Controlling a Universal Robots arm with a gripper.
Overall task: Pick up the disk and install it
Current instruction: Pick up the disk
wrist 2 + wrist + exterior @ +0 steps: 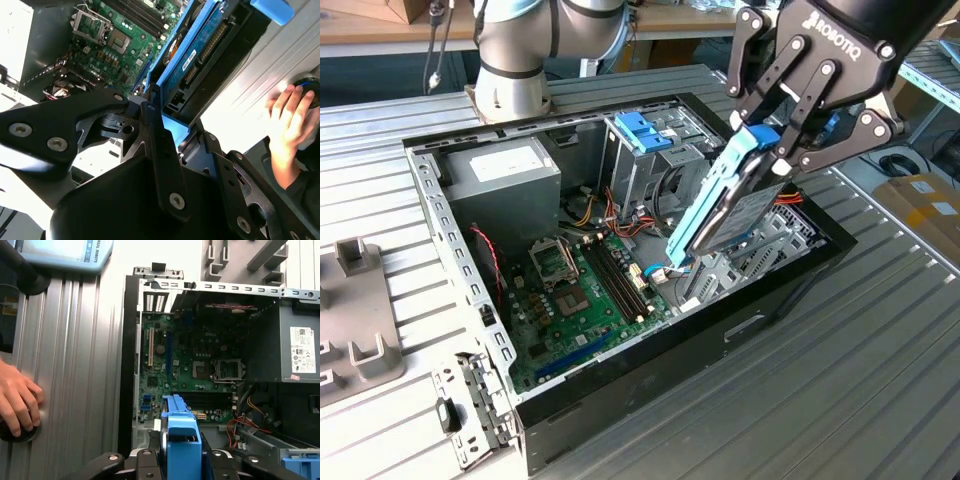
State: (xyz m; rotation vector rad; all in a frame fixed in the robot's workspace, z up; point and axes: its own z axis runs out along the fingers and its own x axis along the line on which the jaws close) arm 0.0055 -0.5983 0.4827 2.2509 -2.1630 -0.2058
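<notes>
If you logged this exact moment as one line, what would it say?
gripper: shut on disk | disk: tilted, lower end over open computer case | install: not yet seated

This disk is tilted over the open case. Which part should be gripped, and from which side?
Grip its upper end, at the blue frame, coming from above. The disk hangs steeply tilted with its lower end towards the computer case, so that end should stay free. The gripper is shut on it there.

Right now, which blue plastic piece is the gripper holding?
The blue frame edging the disk, clamped in the gripper and tilted above the open case. The other, the blue handle, sits on the drive cage, untouched.
</notes>
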